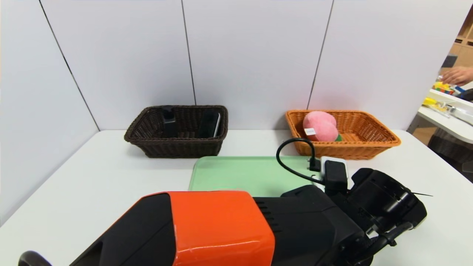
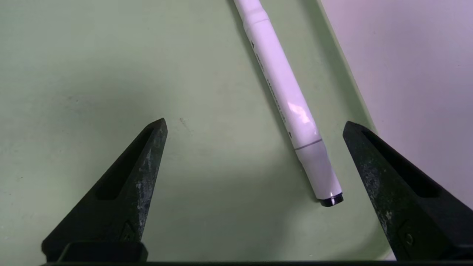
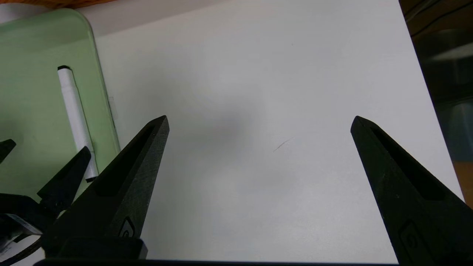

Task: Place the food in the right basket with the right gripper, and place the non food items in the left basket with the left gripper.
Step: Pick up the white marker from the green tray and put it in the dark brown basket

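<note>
The white marker pen (image 2: 284, 99) lies on the green tray (image 2: 111, 74) beside its right rim. My left gripper (image 2: 255, 123) hangs open just above it, the pen's black-tipped end between the jaws and nearer the rim-side one. In the right wrist view the pen (image 3: 75, 118) shows with the left gripper's fingers (image 3: 66, 177) at its end. My right gripper (image 3: 260, 120) is open and empty over the bare white table (image 3: 258, 74), right of the tray. The pink peach (image 1: 319, 126) sits in the orange basket (image 1: 369, 142). The dark brown basket (image 1: 173, 149) holds the black pump bottle (image 1: 169, 122) and the eraser (image 1: 211, 125).
My left arm's orange shell (image 1: 221, 225) crosses the foreground and hides the tray's near part. A black cable (image 1: 292, 155) loops above its wrist. White wall panels stand close behind both baskets. A second table with coloured blocks and a person's hand (image 1: 456, 75) is at the far right.
</note>
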